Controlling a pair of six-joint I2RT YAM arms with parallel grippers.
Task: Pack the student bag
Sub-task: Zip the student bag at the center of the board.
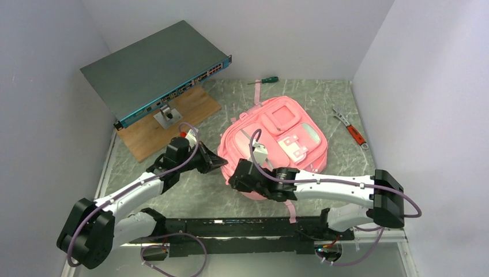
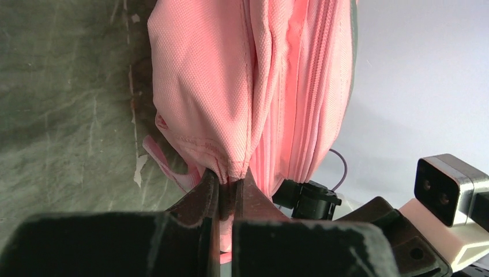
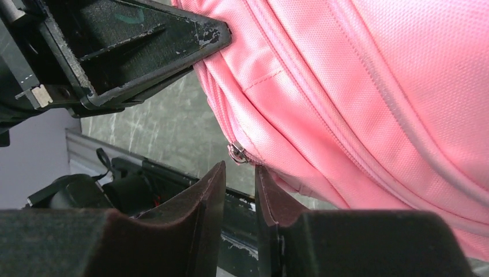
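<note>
Student bag (image 1: 277,124), puffy pink weave: left gripper (image 2: 228,180) pinches its seam; right gripper (image 3: 240,168) slightly spread.

A grey network switch (image 1: 153,72) sits over a wooden board (image 1: 173,124) on the marbled counter (image 1: 190,190). A green-handled screwdriver (image 1: 265,81) and a red-handled wrench (image 1: 350,128) lie well apart.

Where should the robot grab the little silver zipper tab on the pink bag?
Probably pinch the small metal zipper tab itself, coming from the bag's near edge. It sticks out clear of the seam of the student bag, just beyond the slightly parted jaws of the right gripper.
</note>
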